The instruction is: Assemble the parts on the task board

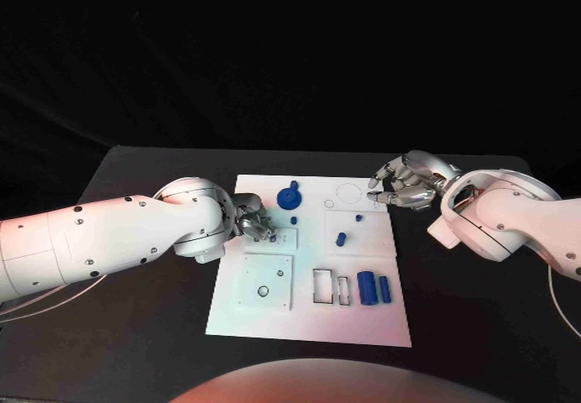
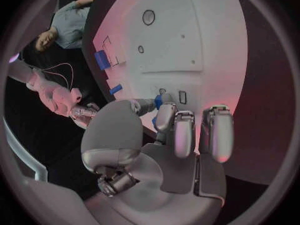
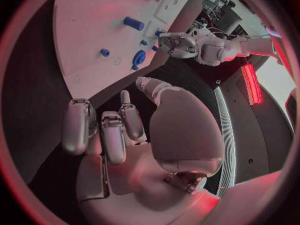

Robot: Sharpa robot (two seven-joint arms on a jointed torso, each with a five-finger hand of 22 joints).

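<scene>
The white task board lies mid-table. My left hand rests over its far left part and pinches a small blue part between thumb and a finger, well above the board. A round blue part stands just beyond that hand. Two small blue parts sit further right on the board. Two blue cylinders lie side by side near the right edge. My right hand hovers at the board's far right corner, fingers curled in, holding nothing.
A square plate with a small hole and a rectangular slot occupy the board's near half. Black table surrounds the board on all sides. My left forearm lies across the table's left part.
</scene>
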